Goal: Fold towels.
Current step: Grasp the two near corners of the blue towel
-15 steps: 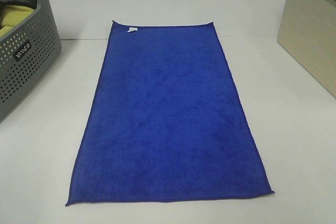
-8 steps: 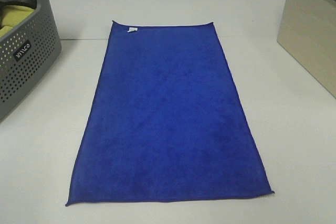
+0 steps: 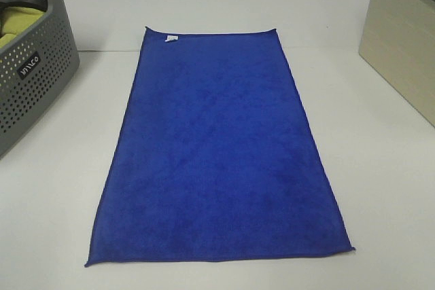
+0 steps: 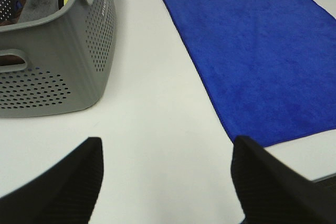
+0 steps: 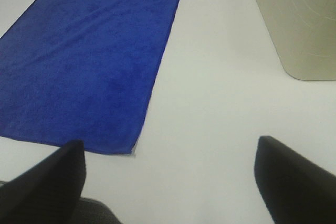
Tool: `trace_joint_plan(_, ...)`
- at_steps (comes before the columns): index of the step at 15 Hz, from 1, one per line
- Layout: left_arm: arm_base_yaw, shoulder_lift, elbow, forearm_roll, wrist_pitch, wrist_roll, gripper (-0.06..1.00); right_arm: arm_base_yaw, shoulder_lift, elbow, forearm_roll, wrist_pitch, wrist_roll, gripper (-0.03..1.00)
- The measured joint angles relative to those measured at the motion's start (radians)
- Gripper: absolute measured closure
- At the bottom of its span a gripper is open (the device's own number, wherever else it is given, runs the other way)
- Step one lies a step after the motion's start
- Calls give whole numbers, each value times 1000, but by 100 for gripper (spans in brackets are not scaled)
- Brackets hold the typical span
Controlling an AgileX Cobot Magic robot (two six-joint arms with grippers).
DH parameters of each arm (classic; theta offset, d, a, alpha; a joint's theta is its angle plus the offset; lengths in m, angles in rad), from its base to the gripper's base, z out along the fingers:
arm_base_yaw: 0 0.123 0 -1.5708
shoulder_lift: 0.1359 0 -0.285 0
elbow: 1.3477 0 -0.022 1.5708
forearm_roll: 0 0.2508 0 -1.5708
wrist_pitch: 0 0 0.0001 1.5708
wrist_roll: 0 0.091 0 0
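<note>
The royal-blue towel (image 3: pixel 217 147) lies spread flat and lengthwise on the white table, its small white tag (image 3: pixel 171 38) at the far left corner. Neither gripper shows in the exterior high view. In the left wrist view my left gripper (image 4: pixel 165 179) is open over bare table, with the towel (image 4: pixel 257 51) off to one side and nothing between its black fingers (image 4: pixel 63 187). In the right wrist view my right gripper (image 5: pixel 168 179) is open wide over bare table, just off the towel's (image 5: pixel 89 61) near right corner, touching nothing.
A grey perforated basket (image 3: pixel 34 79) with yellow-green cloth (image 3: pixel 15 22) inside stands at the left; it also fills one side of the left wrist view as the basket (image 4: pixel 58 66). A beige bin (image 3: pixel 401 45) stands at the right, seen too as the bin (image 5: pixel 299 19).
</note>
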Motion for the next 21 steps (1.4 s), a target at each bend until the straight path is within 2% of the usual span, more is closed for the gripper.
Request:
trace_joint_plan(18, 0, 0, 0, -17, 0, -1, 28, 0, 0, 0, 0, 0, 0, 14)
trace_joint_plan(20, 0, 0, -7, -18, -49, -36, 28, 0, 0, -2, 0, -7, 20, 14)
trace_joint_plan(21, 0, 0, -10, -23, -124, -70, 28, 0, 6, -7, 0, -33, 58, 15)
